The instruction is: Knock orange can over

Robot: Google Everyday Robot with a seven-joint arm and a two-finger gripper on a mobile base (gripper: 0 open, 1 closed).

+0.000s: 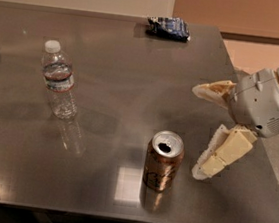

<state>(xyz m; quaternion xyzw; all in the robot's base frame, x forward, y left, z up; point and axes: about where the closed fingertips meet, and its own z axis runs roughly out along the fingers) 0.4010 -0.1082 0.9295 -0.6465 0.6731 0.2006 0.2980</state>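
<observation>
The orange can [162, 161] stands upright near the front edge of the grey table [132, 82], a coppery can with a silver top and open pull-tab hole. My gripper [200, 133] comes in from the right, just to the right of the can and apart from it. Its two cream fingers are spread wide: one fingertip [204, 91] points left above the table, the other [201, 170] hangs close beside the can's right side. The gripper holds nothing.
A clear plastic water bottle [59, 81] with a white cap stands upright at the left. A dark blue snack bag [169, 27] lies at the table's far edge. The table's right edge runs under my arm.
</observation>
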